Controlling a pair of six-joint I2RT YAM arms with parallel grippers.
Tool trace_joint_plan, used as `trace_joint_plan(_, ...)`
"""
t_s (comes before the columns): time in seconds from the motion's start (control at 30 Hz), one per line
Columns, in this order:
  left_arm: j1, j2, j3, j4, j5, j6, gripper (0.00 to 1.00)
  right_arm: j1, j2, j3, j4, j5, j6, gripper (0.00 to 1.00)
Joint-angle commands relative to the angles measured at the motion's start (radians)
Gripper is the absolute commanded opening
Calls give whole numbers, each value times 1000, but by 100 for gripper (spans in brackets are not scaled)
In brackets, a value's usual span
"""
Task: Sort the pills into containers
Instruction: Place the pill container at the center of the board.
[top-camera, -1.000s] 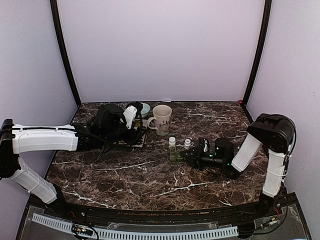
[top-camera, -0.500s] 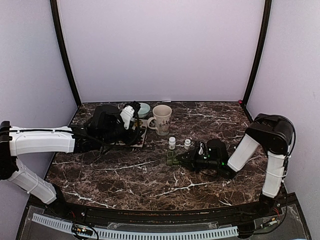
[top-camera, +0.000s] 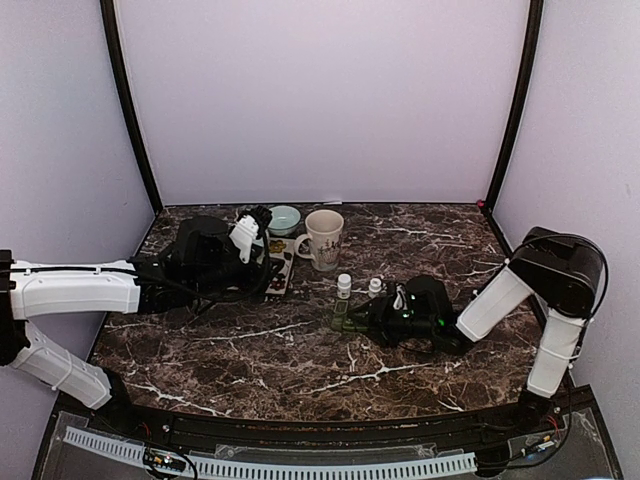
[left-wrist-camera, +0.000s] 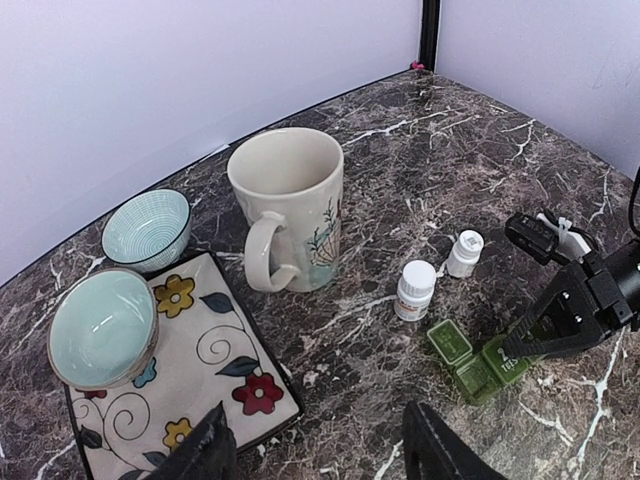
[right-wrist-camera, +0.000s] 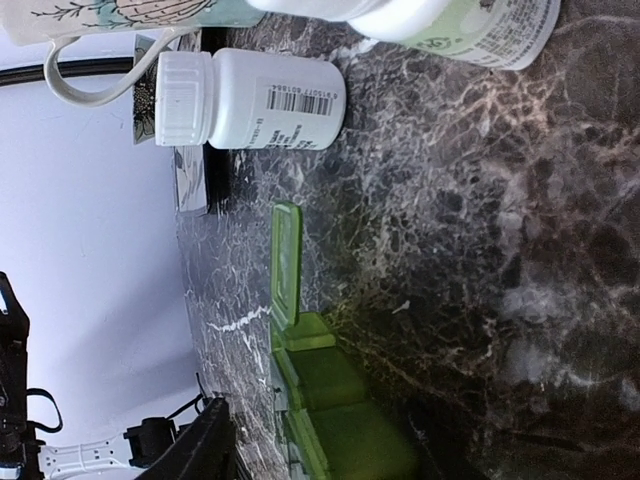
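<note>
- The green pill organiser is lying on the marble table. From above it is sitting at 6 o'clock of a white bottle.
- The left wrist view is showing one end lid standing open (from above it is only a dark-green patch).
- The right gripper is reaching in from 3 o'clock. Its own camera is showing one finger clear of the organiser, jaws spread, pinching nothing.
- In the left wrist view that gripper is overlapping the organiser's right end.
- The left gripper is hovering with fingers spread wide, empty.
- A second bottle is standing at 3 o'clock of the first and a mug at 11 o'clock.
- A floral plate is carrying a bowl, with a striped bowl just beyond it.
</note>
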Motion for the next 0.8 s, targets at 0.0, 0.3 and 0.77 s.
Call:
trace_joint_plan(0.0, 6, -30, -27, 44, -2, -23, 60, 11, -67, -23, -141, 58, -37, 56)
trace_joint_plan(0.3, 5, -33, -31, 67, -2, -40, 59, 16, -211, 19, -486, 125, -135, 63)
trace_joint_plan(0.77, 5, -38, -14, 43, -50, -89, 59, 15, -397, 303, -1099, 374, -519, 63)
